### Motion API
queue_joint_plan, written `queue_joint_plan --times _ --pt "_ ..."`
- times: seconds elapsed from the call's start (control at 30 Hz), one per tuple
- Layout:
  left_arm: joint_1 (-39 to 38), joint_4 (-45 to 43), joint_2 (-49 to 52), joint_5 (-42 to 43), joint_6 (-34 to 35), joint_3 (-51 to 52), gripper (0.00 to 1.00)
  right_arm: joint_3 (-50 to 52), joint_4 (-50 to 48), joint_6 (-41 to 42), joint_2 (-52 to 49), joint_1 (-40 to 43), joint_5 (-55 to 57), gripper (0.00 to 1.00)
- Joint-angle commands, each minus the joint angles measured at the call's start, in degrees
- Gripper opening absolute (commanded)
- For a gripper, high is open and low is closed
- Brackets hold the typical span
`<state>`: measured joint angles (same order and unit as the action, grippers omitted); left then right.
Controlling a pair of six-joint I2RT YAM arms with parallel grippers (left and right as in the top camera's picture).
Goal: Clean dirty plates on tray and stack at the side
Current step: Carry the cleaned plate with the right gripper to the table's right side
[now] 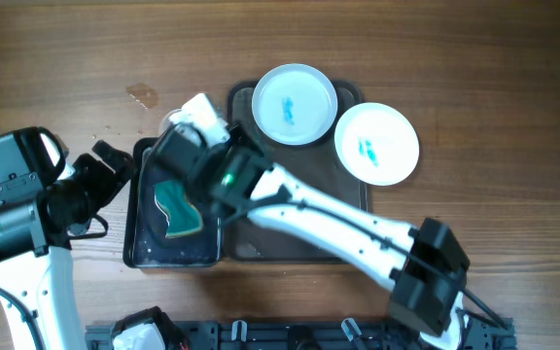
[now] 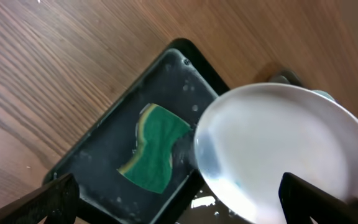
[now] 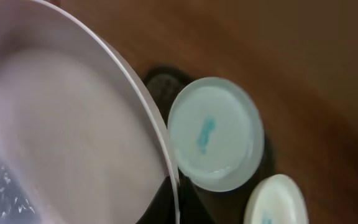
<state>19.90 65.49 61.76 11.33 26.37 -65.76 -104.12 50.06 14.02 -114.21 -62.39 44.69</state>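
One dirty plate (image 1: 295, 104) is round and white with a blue smear. It lies flat on the dark brown tray (image 1: 350, 185), near the far edge of the bench. The other dirty plate (image 1: 376, 143) touches its right side and sticks out past the tray. A third plate (image 2: 278, 149), white and wet, is tilted in the air further left.

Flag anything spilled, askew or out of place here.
Two things. The right-hand dirty plate overhangs the right edge of the brown tray instead of sitting fully on it. A small reddish blotch marks the wooden table up-left of the tray, like a spill or a stain.
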Motion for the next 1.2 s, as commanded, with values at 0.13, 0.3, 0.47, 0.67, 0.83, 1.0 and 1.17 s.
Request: queue_joint_plan --times 0.13,0.3,0.47,0.67,0.83,1.0,1.17 --pt "0.37 -0.26 -0.26 -5.05 -0.46 -1.11 1.0 -1.57 -0.33 1.16 1.95 -4.55 17.18 0.04" --pt "0.63 -0.31 -0.26 -5.03 -0.46 -1.11 1.0 -1.57 -0.31 1.09 1.95 -5.86 20.96 0.04" --pt "0.63 -0.31 -0.26 -5.03 -0.46 -1.11 1.0 -1.57 -0.37 1.14 1.95 -7.3 22.49 0.04" --pt "0.63 -0.31 -0.26 -5.03 -0.46 -1.11 1.0 -1.57 -1.01 0.96 2.05 -7.41 22.51 0.04" --pt "0.63 -0.31 -0.26 -5.01 -0.46 -1.11 1.0 -1.57 -1.22 0.92 2.32 -7.41 23.17 0.04" --pt "0.63 -0.31 -0.26 -5.01 -0.46 -1.11 1.0 -1.57 -1.25 0.92 2.34 -7.41 23.3 0.04" --pt "0.63 -0.33 -0.26 -5.01 -0.46 -1.11 1.0 -1.57 -1.66 -0.46 2.36 -7.41 24.61 0.04"
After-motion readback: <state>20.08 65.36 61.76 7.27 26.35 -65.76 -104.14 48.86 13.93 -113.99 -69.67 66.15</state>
